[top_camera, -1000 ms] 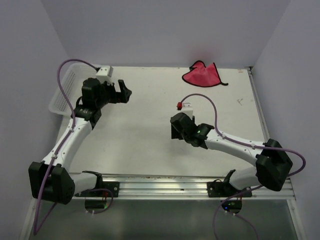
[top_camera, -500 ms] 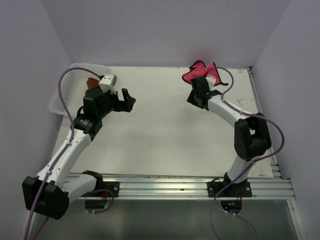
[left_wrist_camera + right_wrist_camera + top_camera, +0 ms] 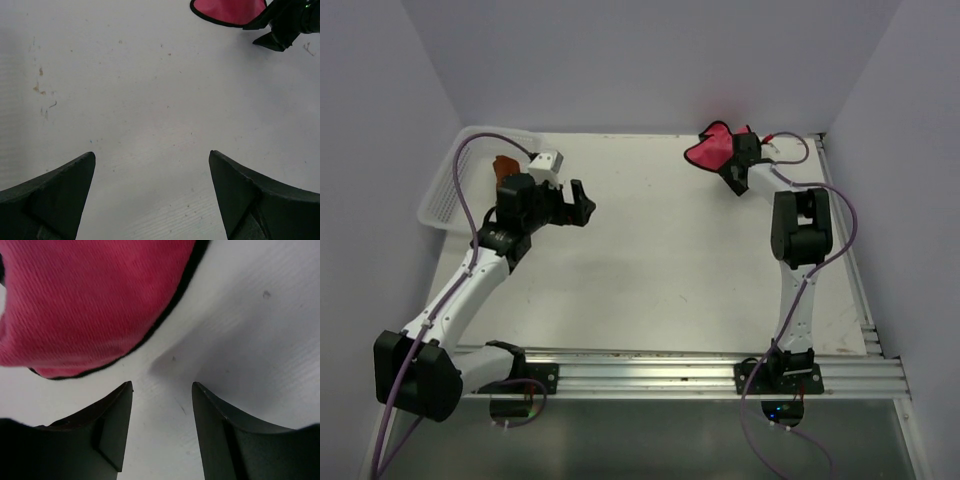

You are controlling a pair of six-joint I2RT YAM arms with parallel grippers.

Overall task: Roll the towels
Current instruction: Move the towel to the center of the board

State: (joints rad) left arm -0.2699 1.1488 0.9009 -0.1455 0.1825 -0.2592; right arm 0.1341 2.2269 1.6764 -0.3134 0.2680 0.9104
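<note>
The pink-red towel (image 3: 713, 150) lies crumpled at the far edge of the white counter (image 3: 650, 270), right of the middle, with its dark edging showing along the near side. In the right wrist view we see its ribbed weave and black hem just ahead of the right tool (image 3: 162, 387). That tool's fingers are spread, with only bare counter between them and the hem just beyond the left fingertip; we cannot tell whether it touches. The right arm is stretched far out to reach that corner.

The rust-orange towel (image 3: 503, 166) sits inside the white mesh basket (image 3: 445, 195) at the far left of the counter. Just beside the basket, the left tool (image 3: 582, 203) hangs above the counter, its fingers spread wide and gripping nothing. It is well apart from the pink-red towel.
</note>
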